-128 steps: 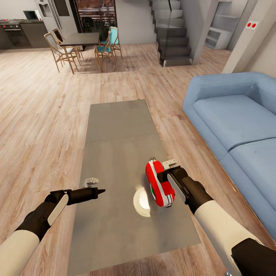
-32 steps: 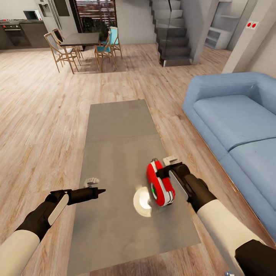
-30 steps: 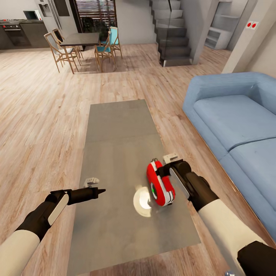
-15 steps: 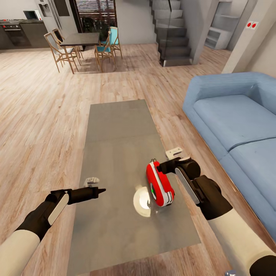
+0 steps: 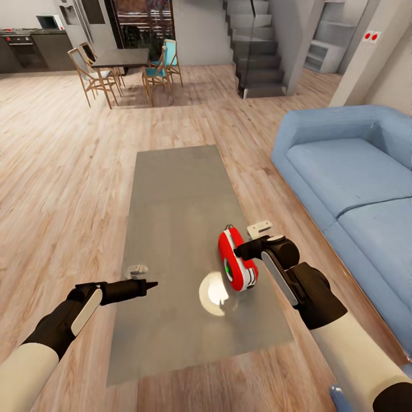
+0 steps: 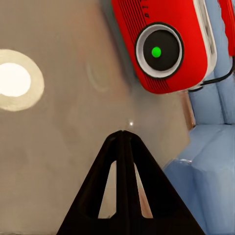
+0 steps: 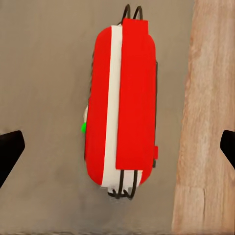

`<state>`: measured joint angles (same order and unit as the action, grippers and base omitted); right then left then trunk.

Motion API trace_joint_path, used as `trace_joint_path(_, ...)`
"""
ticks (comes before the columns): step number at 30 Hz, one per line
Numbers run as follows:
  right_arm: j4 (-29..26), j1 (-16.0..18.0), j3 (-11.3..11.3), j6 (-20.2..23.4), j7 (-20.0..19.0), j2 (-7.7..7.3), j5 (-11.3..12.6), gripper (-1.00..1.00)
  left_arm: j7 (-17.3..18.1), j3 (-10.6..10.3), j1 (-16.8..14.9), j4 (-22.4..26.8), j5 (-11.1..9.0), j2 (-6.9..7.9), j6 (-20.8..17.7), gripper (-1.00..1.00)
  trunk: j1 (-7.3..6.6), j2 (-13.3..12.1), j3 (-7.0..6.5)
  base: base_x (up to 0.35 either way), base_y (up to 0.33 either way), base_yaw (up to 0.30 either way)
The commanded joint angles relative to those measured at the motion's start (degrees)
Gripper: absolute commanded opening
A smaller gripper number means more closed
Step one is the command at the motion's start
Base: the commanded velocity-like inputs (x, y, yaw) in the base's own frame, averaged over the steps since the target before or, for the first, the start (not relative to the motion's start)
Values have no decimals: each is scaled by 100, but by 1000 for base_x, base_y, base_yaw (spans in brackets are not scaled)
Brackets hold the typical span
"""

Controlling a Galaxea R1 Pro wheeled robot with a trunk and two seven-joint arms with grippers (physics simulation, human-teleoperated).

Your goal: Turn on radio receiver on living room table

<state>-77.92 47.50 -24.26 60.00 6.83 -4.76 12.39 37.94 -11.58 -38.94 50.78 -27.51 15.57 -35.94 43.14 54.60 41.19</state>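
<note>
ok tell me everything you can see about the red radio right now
The radio receiver is a small rounded red box, plastic by its look, with a white band along its edge and thin dark wire loops at both ends. The left wrist view shows a round dark dial ringed in white with a green light at its centre. It stands on its narrow edge on the grey table, near the sofa-side edge. The open right end effector hangs beside it, seemingly not touching it.

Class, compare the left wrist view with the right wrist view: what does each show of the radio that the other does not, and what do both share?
Left wrist view: the radio's face, with its round dial and a green light at its centre; the closed left gripper points toward it. Right wrist view: the radio's narrow edge with its white stripe, between the wide-open jaws of the right gripper. Both: the red radio on the grey table.
</note>
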Motion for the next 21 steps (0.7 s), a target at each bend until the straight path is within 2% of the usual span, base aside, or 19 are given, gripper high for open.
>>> trace_joint_path(1, 2, 0, 0, 0, 4, 0, 0, 100, 4, -1, 0, -1, 0, 3, 8, -100, 0, 0, 0, -301, 0, 0)
trace_joint_path(5, 1, -1, 0, 0, 24, 0, 0, 100, 10, -2, -1, -15, 7, -1, 45, -100, 0, 0, 0, -155, 0, 0)
trace_joint_path(21, -21, -4, 9, 0, 54, 1, -8, 100, 12, -2, 0, -44, 19, -1, 63, -100, 0, 0, -127, -7, 0, 47)
